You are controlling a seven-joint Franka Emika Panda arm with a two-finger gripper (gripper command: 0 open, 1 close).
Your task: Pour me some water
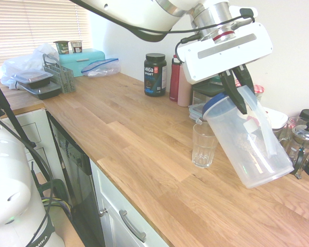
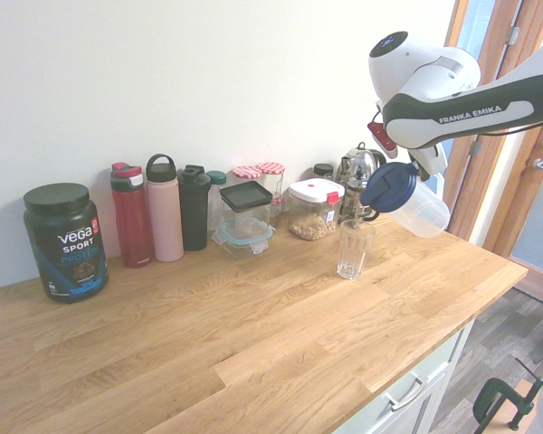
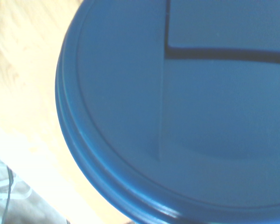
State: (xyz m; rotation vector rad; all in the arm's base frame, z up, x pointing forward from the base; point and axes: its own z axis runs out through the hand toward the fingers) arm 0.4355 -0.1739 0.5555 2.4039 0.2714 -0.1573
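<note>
A clear plastic jug (image 1: 255,146) with a blue lid (image 1: 216,103) hangs tilted above the wooden counter (image 1: 144,139), its lid end highest. My gripper (image 1: 240,100) is shut on the jug near the lid, its dark fingers (image 1: 230,85) clamped on it from above. The lid's rim sits just over the mouth of an upright clear glass (image 1: 203,145), which looks empty. From the other side the jug (image 2: 421,208) leans down away from the glass (image 2: 354,249). I cannot see water in the jug. The blue lid (image 3: 177,116) fills the wrist view.
Along the wall stand a black protein tub (image 2: 63,240), a red bottle (image 2: 131,215), a pink bottle (image 2: 164,208), a black bottle (image 2: 195,208), food containers (image 2: 246,217) and a French press (image 1: 303,141). A teal bread box (image 1: 82,60) sits far down the counter.
</note>
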